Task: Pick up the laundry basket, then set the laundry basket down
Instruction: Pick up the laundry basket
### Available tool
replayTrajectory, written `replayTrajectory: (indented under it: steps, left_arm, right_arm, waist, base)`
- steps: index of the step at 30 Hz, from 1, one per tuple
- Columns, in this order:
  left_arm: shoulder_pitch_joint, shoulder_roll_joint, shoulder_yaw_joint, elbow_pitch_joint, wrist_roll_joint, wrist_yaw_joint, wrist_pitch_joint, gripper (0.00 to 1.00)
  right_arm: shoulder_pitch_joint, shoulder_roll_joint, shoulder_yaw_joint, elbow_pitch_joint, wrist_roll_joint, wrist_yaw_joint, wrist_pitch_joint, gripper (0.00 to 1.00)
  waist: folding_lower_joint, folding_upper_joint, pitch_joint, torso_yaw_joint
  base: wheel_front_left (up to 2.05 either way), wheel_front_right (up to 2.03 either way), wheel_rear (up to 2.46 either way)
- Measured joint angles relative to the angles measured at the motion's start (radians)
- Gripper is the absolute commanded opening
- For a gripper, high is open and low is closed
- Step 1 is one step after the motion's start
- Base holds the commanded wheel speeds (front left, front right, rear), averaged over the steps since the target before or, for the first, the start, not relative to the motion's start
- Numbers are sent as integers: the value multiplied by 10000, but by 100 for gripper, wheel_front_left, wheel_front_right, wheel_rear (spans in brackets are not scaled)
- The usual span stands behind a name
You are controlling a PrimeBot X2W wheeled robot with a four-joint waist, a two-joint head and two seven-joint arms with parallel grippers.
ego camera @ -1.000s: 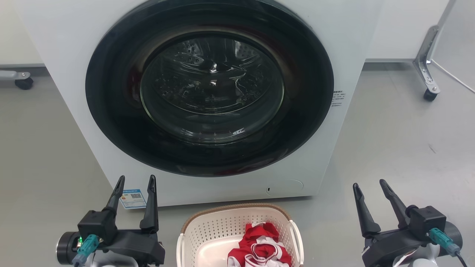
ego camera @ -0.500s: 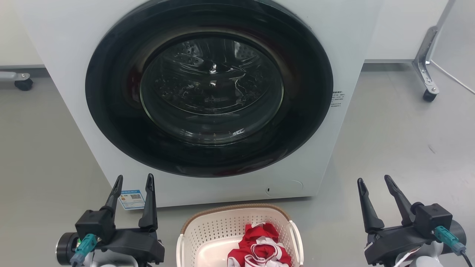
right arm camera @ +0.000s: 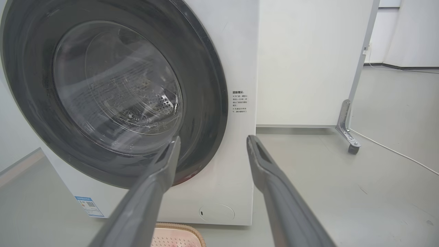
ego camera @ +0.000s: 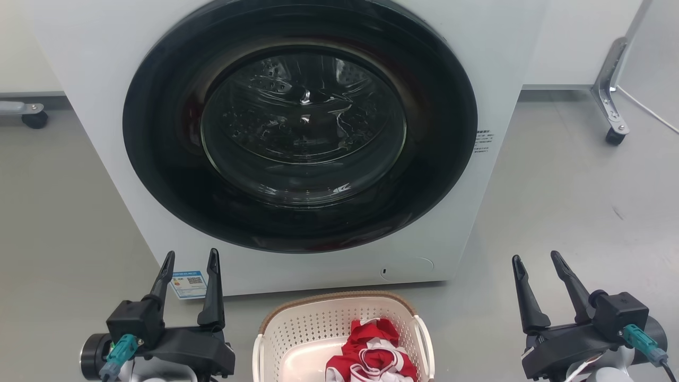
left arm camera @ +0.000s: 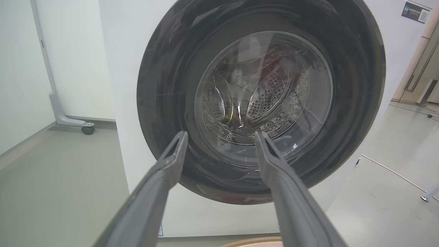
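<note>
The laundry basket (ego camera: 313, 324), cream-white and perforated with a brown woven rim, stands on the floor at the bottom centre of the head view, holding a red and white garment (ego camera: 371, 353). A white handle shows on each side. My left gripper (ego camera: 191, 257) is open, to the left of the basket and apart from it. My right gripper (ego camera: 536, 260) is open too, well to the right of the basket. Slivers of the brown rim (left arm camera: 253, 240) (right arm camera: 181, 228) show at the bottom of both wrist views. Nothing is between either pair of fingers.
A white front-loading washing machine (ego camera: 504, 79) with a dark round door (ego camera: 299, 124), shut, stands just behind the basket. Grey floor lies on both sides. A wheeled metal foot (ego camera: 612, 106) with a white cable stands at the back right, another caster (ego camera: 33, 118) at the back left.
The right gripper has shifted slightly right and up in the view over the last second. The left gripper has barely moved. The basket has stayed put.
</note>
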Motion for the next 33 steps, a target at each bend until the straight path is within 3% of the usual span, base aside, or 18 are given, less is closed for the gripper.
replayTrajectory:
  steps: [19,33]
  left_arm:
    - [15,-6,-19,-92,48,4,174,100]
    - [-424,-35,-84,-378,92,75,401,100]
  right_arm:
    - [62,128,-142,-81,-88,176,0,100]
    - [-604,219,-267,-105,-150,290,0,100]
  waist:
    - [0,0,199,15]
    - [1,0,1510,-26]
  base:
    - [0,0,0]
    - [0,0,0]
